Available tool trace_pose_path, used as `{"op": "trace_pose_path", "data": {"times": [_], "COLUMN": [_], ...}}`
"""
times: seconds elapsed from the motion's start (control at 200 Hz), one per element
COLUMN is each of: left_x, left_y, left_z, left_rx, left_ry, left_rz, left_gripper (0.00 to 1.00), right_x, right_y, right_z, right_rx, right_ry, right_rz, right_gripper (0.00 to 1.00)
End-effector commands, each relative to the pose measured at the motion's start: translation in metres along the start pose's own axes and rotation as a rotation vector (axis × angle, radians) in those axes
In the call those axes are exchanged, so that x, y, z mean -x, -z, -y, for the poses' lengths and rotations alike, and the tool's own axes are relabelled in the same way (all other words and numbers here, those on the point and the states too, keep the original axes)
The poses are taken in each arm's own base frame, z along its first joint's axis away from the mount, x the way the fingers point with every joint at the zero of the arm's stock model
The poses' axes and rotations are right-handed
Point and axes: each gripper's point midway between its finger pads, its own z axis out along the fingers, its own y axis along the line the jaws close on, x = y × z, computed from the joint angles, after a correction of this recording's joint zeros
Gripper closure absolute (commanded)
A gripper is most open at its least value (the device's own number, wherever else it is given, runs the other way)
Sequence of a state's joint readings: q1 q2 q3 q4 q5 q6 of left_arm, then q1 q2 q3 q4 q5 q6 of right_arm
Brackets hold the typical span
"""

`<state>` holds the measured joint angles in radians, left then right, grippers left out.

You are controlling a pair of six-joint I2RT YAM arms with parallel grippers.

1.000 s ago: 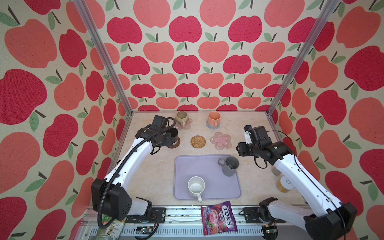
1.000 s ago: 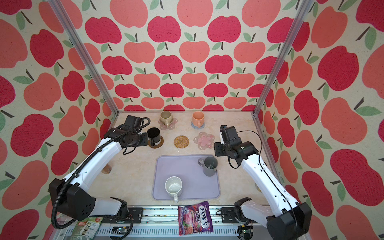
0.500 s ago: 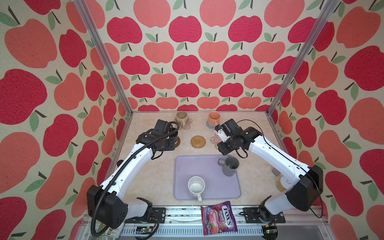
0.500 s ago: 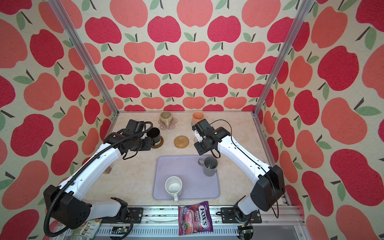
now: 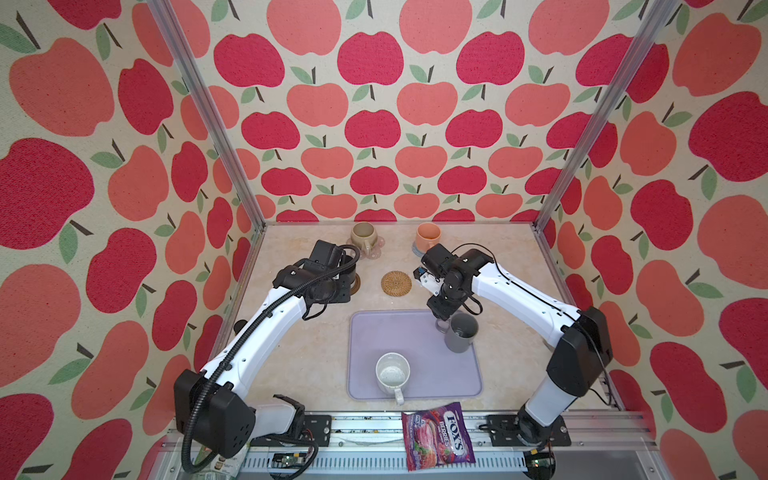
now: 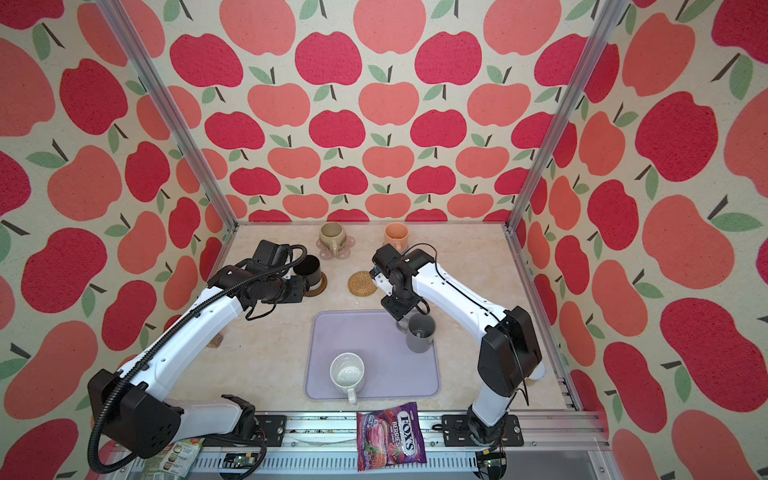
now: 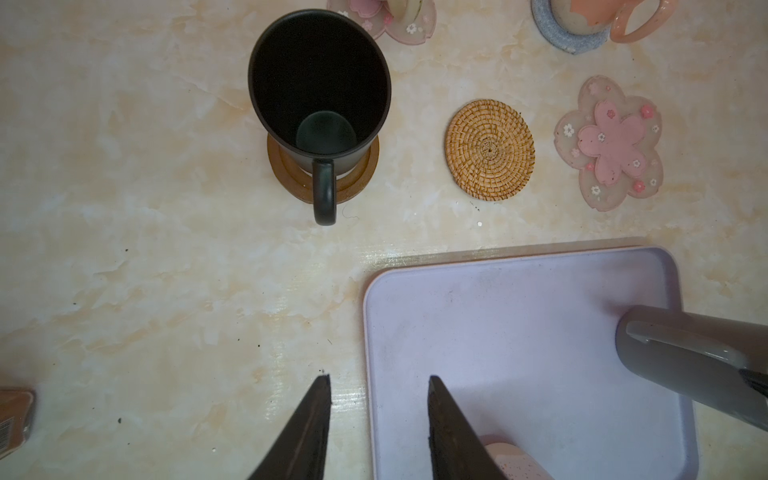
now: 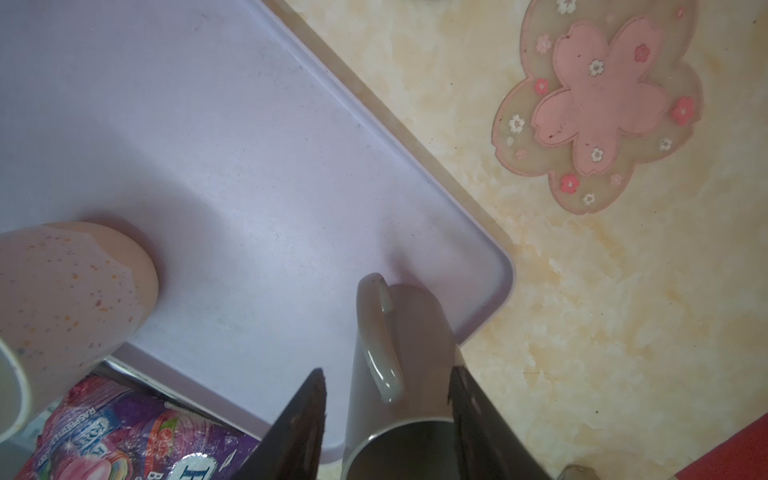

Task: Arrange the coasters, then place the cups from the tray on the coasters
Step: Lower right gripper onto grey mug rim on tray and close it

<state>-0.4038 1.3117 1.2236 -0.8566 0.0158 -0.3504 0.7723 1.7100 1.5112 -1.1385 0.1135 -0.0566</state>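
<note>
One grey mug [image 8: 419, 332] on the tray [image 8: 249, 124] looks hard, slick and breakable. The right jaws stand apart near it. The left jaws are apart and empty.

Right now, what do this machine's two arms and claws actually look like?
Both are smooth white tubes with chunky black joints. The left arm carries a ribbed black hose along it; the right arm has thin black cables looping near its wrist. The left claw and right claw each end in two dark, tapering fingers.
</note>
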Motion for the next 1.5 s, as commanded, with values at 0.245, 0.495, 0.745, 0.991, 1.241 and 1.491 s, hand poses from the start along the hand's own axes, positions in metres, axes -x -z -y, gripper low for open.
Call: {"op": "trace_pose_path", "data": {"times": [0.245, 0.495, 0.745, 0.991, 1.241, 1.491], "left_x": [-0.015, -0.018, -0.018, -0.019, -0.021, -0.022], "left_y": [-0.006, -0.011, -0.013, -0.013, -0.01, -0.009], "left_z": [-0.005, -0.008, -0.012, -0.017, -0.024, -0.029], "left_rx": [0.021, 0.027, 0.025, 0.027, 0.032, 0.024], "left_ry": [-0.003, -0.001, 0.008, 0.02, 0.032, 0.048], "left_rz": [-0.045, -0.054, -0.051, -0.047, -0.035, -0.028], "left_gripper": [0.59, 0.59, 0.59, 0.59, 0.59, 0.59], "right_x": [-0.005, -0.007, -0.016, -0.019, -0.017, -0.001], "right_y": [-0.015, -0.02, -0.027, -0.03, -0.038, -0.029], "right_z": [-0.001, -0.008, -0.007, -0.01, -0.011, -0.013], "right_rx": [0.003, 0.039, 0.035, 0.041, 0.037, 0.04], "right_ry": [0.056, 0.06, 0.054, 0.047, 0.04, 0.01], "right_rz": [-0.112, -0.162, -0.236, -0.272, -0.315, -0.267], "right_gripper": [0.51, 0.55, 0.61, 0.62, 0.89, 0.92]}}
